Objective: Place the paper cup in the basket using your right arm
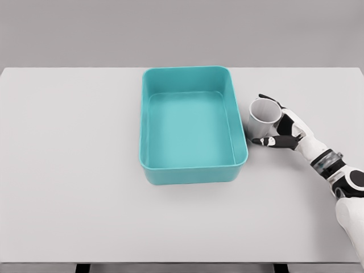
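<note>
A white paper cup [263, 116] stands upright on the table just right of the teal basket [193, 170], its open mouth facing up. My right hand [277, 120] comes in from the lower right and wraps the cup's right side, with the fingers curled behind it and the thumb at its front near the base. The cup still rests on the table surface, close to the basket's right wall. The basket is a rectangular bin with nothing inside. My left arm does not show.
The white table [68, 170] stretches wide to the left and in front of the basket. Its front edge runs along the bottom of the view.
</note>
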Controlling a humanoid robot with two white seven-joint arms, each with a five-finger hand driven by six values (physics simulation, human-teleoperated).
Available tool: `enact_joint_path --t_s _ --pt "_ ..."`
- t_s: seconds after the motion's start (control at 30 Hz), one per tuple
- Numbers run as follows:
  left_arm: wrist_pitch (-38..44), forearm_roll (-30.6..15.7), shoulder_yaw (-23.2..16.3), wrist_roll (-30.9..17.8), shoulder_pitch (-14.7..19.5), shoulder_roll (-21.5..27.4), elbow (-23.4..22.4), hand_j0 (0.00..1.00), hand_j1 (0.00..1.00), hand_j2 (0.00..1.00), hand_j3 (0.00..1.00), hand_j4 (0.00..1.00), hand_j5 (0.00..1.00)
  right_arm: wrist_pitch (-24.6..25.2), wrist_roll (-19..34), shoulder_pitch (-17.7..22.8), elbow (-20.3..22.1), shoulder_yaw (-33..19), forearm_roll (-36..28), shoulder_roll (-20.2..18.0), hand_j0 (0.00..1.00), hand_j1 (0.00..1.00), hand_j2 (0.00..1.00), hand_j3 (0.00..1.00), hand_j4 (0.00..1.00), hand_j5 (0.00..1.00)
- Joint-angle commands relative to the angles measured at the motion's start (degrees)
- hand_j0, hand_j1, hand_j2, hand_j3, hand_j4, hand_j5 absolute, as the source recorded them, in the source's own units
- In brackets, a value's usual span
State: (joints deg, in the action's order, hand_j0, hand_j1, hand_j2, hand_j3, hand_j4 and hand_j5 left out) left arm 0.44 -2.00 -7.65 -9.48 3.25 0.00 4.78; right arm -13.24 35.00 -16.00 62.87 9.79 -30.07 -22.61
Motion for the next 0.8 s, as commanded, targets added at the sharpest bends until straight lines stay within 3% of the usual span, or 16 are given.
enact_joint_path --t_s 0.0,0.1,0.23,0.77 --pt "0.0 0.0 0.0 0.0 0.0 0.0 0.0 1.00 1.00 1.00 1.00 1.00 1.00 0.1 0.0 0.0 0.1 0.0 -0.3 0.0 0.98 0.98 0.98 0.98 0.98 0.98" --pt "0.0 0.0 0.0 0.0 0.0 0.0 0.1 1.00 1.00 1.00 1.00 1.00 1.00 0.2 0.0 0.0 0.1 -0.1 0.4 0.1 0.81 0.81 0.81 0.81 0.81 0.81" --pt "0.0 0.0 0.0 0.0 0.1 0.0 0.0 1.00 1.00 1.00 1.00 1.00 1.00 0.3 0.0 0.0 0.0 -0.2 0.5 0.0 0.64 0.64 0.64 0.64 0.64 0.64" --pt "0.0 0.0 0.0 0.0 0.1 0.0 0.1 1.00 1.00 1.00 1.00 1.00 1.00 0.5 0.0 -0.1 0.5 -0.6 0.6 -0.4 0.56 0.56 0.56 0.56 0.56 0.56"
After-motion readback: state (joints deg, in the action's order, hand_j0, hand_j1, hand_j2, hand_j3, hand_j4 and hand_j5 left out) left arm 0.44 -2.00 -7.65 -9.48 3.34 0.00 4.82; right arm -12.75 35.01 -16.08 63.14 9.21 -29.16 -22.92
